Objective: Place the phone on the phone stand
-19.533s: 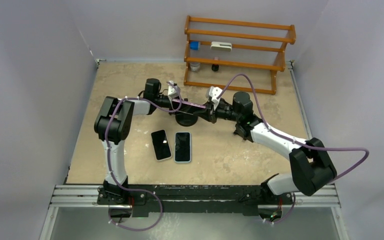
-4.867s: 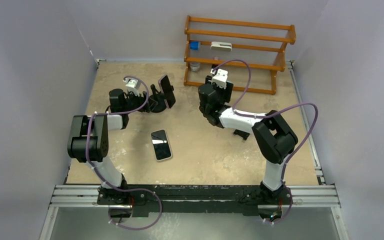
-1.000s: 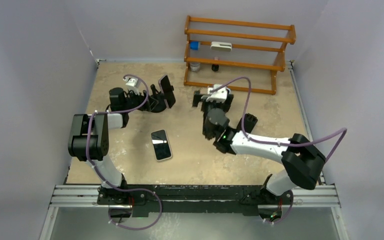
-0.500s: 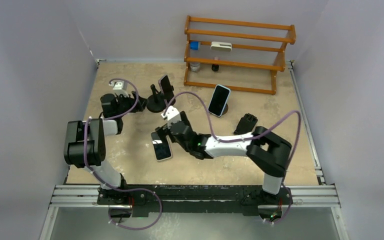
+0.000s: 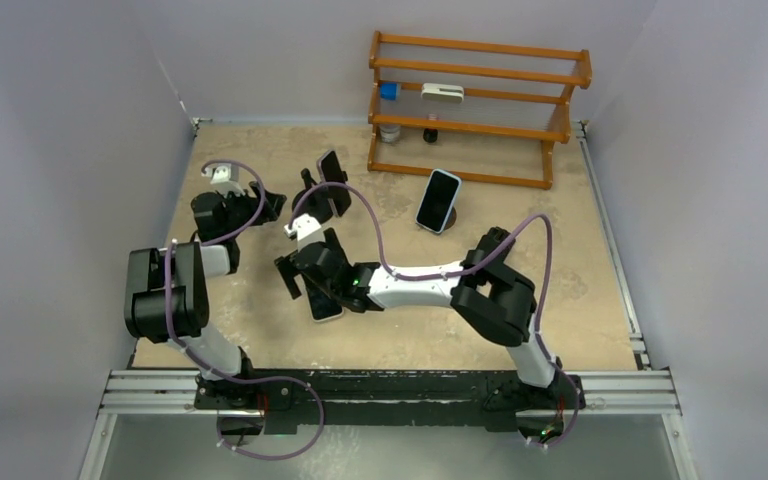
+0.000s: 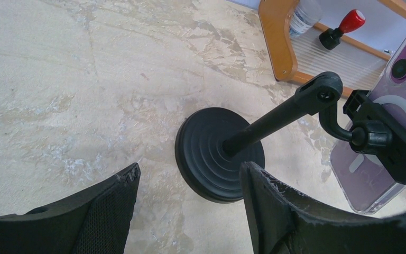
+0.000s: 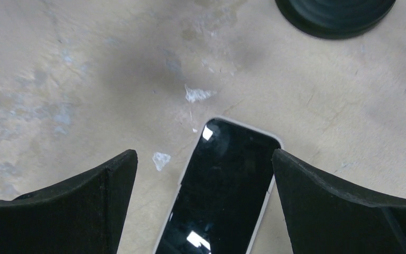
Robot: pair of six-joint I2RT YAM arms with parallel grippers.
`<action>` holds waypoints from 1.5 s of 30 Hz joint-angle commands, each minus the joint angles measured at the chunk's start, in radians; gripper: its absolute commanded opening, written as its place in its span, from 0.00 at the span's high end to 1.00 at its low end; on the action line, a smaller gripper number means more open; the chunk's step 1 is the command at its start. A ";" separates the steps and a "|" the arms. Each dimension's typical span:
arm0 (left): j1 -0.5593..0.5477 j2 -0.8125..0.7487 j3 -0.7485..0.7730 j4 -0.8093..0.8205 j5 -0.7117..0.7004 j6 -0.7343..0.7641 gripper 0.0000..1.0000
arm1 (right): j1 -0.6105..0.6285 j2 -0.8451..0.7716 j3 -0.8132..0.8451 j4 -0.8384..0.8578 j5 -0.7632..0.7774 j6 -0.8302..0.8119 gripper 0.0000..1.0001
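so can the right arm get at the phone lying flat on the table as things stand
Probably yes. The right gripper hangs open directly above the flat phone, jaws either side of one end, and nothing lies between them.

Left arm (image 5: 210, 258) and right arm (image 5: 490, 295): glossy black joint housings (image 5: 155, 290) bridged by white shell links (image 5: 410, 288). A purple cable (image 5: 532, 218) loops along each. White camera blocks (image 5: 220, 175) cap the wrists. Up close, left gripper (image 6: 189, 174) and right gripper (image 7: 205, 156) show matte black, coarse-grained fingers (image 6: 296, 217) with scuffed pale edges.
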 commanded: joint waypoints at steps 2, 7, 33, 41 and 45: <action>0.012 -0.039 -0.003 0.061 0.001 -0.023 0.32 | 0.005 0.035 0.072 -0.130 -0.007 0.062 0.01; 0.013 -0.041 -0.002 0.062 0.003 -0.021 0.32 | 0.008 0.074 0.113 -0.189 -0.004 0.080 0.01; 0.019 -0.044 -0.007 0.069 0.022 -0.024 0.32 | 0.028 0.131 0.162 -0.269 0.088 0.167 0.01; 0.021 -0.045 -0.010 0.079 0.035 -0.029 0.32 | 0.028 0.151 0.162 -0.282 0.089 0.184 0.01; 0.021 -0.045 -0.010 0.080 0.038 -0.029 0.32 | 0.027 0.159 0.163 -0.277 0.079 0.187 0.10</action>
